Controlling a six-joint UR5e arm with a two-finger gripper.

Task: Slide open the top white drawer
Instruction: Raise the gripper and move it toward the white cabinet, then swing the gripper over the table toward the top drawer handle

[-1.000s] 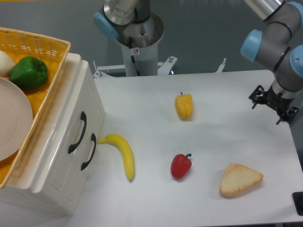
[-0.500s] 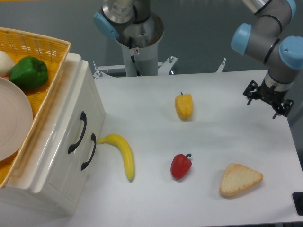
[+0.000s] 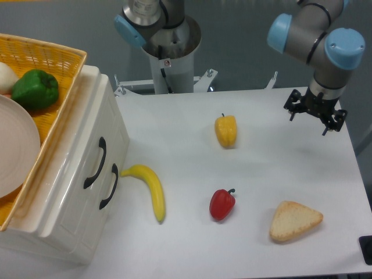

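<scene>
Far to our spread black gripper's (image 3: 314, 111) left sits the glossy cream-white top drawer (image 3: 87, 152), curved black handle (image 3: 95, 163) upright

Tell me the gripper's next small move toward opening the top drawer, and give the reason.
Probably a sweep left across the table toward the cabinet. The gripper hangs over the table's far right side, holding nothing, while the top white drawer looks shut, its black handle untouched. The yellow pepper and banana lie between, so it should travel above them.
</scene>
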